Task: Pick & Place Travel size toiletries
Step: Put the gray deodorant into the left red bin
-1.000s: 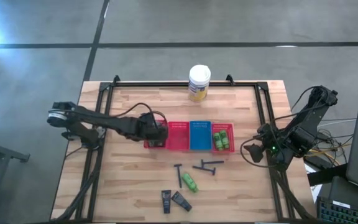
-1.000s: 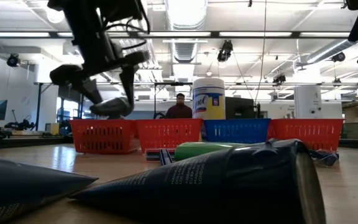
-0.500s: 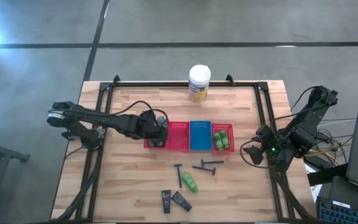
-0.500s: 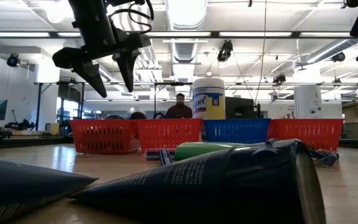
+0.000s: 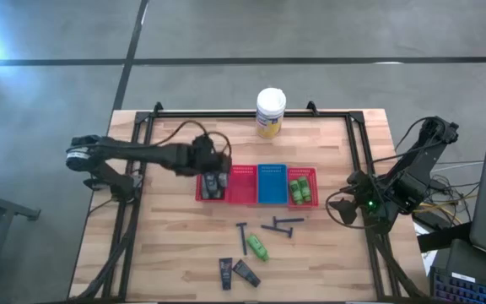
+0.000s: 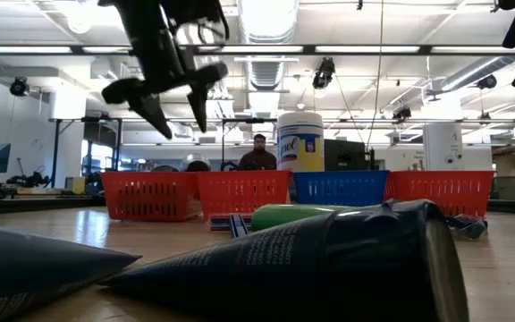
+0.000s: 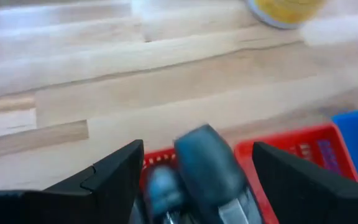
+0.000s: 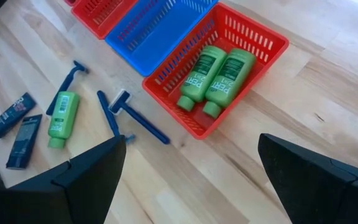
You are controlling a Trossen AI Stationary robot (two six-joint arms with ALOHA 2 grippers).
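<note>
Two grey bottles (image 5: 214,186) lie in the leftmost red tray (image 5: 201,196), and the left gripper (image 5: 216,165) hangs just above them with its fingers spread, empty. Two green bottles (image 8: 216,73) fill the right red tray (image 8: 263,38). The right gripper (image 8: 191,186) waits, released, off the bench (image 5: 175,253) edge.

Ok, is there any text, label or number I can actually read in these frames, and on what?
Nothing reads with certainty.
The jar: blue lettering on its yellow label, too blurred to read.
The green bottles: dark print, too small.
The black tubes: pale print, too small.
</note>
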